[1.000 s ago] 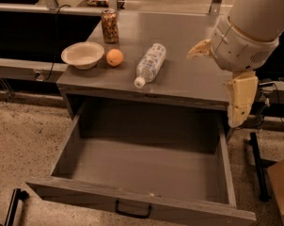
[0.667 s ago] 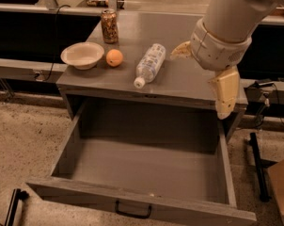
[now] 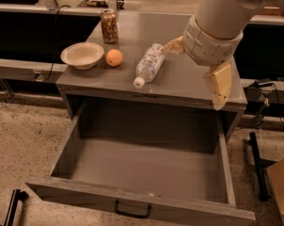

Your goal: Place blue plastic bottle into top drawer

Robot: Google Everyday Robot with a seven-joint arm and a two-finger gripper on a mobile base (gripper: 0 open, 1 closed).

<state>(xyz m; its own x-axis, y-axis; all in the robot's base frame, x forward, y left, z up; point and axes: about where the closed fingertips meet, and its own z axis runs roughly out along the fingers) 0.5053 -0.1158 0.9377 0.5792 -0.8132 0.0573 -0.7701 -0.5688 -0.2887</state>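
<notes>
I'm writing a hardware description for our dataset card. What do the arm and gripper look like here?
The arm is a thick, smooth off-white cylinder ending in a wider banded cuff. The gripper, above the right side of the cabinet top beside the blue plastic bottle, has two flat, tan, wedge-shaped fingers. No cables or markings show.

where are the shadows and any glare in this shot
Camera view: dim warm light; back wall of the top drawer in shadow under the cabinet top; soft sheen there behind the blue plastic bottle; open pincer right of the bottle, well lit.
</notes>
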